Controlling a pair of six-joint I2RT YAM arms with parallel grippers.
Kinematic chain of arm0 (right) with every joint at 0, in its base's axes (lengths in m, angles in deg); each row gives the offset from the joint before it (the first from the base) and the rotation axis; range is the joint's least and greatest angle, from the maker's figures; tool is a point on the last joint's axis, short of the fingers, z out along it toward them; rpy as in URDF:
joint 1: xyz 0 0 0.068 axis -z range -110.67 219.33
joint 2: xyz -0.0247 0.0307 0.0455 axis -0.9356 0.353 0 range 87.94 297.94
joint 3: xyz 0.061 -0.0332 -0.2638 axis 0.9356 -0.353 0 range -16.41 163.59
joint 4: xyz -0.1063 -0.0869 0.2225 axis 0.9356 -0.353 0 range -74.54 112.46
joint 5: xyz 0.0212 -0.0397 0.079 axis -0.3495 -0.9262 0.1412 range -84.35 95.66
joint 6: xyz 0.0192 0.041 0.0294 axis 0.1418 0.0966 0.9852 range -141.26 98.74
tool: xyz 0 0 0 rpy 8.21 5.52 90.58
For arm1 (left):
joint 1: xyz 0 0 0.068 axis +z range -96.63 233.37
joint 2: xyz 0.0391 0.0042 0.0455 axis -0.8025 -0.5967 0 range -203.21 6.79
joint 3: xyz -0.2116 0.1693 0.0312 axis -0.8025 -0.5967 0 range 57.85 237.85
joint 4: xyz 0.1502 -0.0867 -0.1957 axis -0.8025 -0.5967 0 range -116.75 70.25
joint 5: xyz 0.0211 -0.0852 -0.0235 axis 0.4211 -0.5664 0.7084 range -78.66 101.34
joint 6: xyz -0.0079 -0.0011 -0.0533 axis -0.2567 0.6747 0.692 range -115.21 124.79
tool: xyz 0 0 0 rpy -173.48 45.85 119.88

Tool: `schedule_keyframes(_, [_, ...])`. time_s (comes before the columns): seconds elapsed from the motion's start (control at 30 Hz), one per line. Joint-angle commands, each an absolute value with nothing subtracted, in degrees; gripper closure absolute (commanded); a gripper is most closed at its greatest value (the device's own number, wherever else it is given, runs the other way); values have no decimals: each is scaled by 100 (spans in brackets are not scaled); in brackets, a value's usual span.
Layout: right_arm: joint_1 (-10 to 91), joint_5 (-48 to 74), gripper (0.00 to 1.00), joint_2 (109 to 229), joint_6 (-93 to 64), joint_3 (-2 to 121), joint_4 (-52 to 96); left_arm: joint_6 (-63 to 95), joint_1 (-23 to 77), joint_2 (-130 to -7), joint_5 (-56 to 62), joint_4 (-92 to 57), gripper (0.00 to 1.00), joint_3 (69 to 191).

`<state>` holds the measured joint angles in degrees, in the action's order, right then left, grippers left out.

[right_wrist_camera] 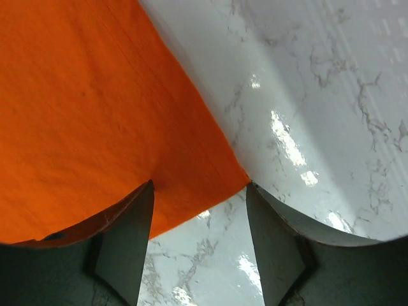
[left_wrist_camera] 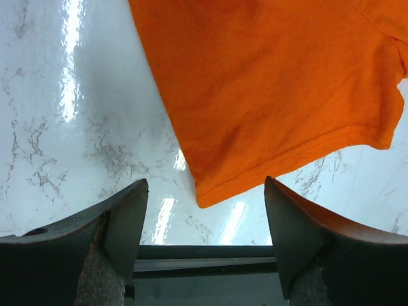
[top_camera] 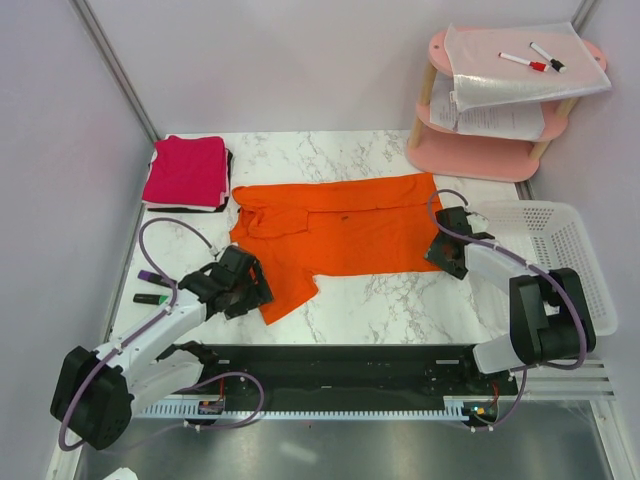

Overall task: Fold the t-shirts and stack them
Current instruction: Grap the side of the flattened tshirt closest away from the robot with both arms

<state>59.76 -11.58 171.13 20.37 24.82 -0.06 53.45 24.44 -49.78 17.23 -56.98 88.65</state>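
Observation:
An orange t-shirt (top_camera: 335, 229) lies spread across the middle of the marble table, half folded lengthwise. A folded pink t-shirt (top_camera: 186, 170) tops a small stack at the back left. My left gripper (top_camera: 258, 290) is open just before the shirt's near-left sleeve corner (left_wrist_camera: 207, 197), which lies between the open fingers without touching them. My right gripper (top_camera: 441, 252) is open at the shirt's near-right bottom corner (right_wrist_camera: 236, 178); the corner lies between the fingertips (right_wrist_camera: 143, 197), flat on the table. Neither gripper holds anything.
A white mesh basket (top_camera: 565, 250) stands at the right edge. A pink shelf (top_camera: 490, 150) with papers and markers stands at the back right. Two marker pens (top_camera: 152, 287) lie near the left edge. A black rail (top_camera: 330, 365) runs along the front.

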Motion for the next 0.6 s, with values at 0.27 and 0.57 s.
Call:
schedule_keyframes(0.27, [6010, -1219, 98, 17407, 2287, 2569, 1042, 6051, 1883, -5288, 1776, -5342, 31, 8502])
schedule_keyframes(0.57, [6019, -1008, 100, 17126, 2181, 2437, 1051, 6139, 1628, -5815, 2179, -5183, 57, 8606])
